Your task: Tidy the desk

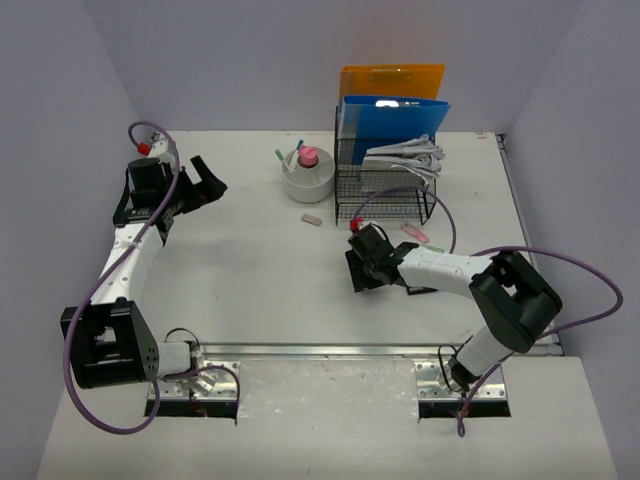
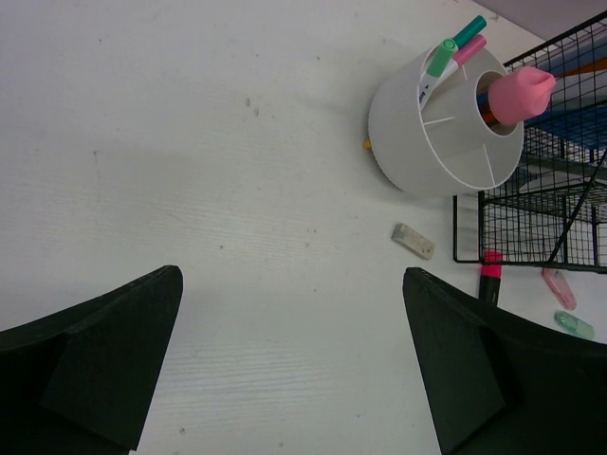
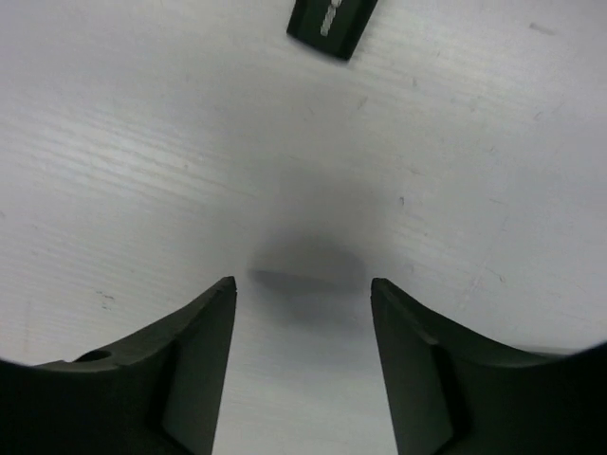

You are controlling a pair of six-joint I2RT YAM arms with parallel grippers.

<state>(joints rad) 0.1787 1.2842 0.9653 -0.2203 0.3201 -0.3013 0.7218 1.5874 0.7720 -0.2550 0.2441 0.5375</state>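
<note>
White desk point(image 1: 250, 270) spans the walled enclosure beneath both arms. Wire rack point(image 1: 385, 190) and pen cup point(image 1: 307, 180) stand at its far side. Left gripper point(image 2: 289, 275): spread wide, empty. Right gripper point(image 3: 302, 284): parted, empty. Eraser point(image 1: 311, 219) lies near the cup.

Matt white desk point(image 1: 250, 270), black wire rack point(image 1: 392, 196), glossy plastic folder point(image 1: 395, 118).

Left arm point(image 1: 130, 255) extends forward along the left side, wrist turned inward toward centre; left tool point(image 1: 207, 186) stands with jaws fully apart, nothing between the fingers point(image 2: 104, 360). Right arm point(image 1: 445, 268) folds leftward from its base, forearm near level, wrist pitched down; right tool point(image 1: 360, 275) points downward, jaws parted to a moderate gap, nothing gripped.
</note>
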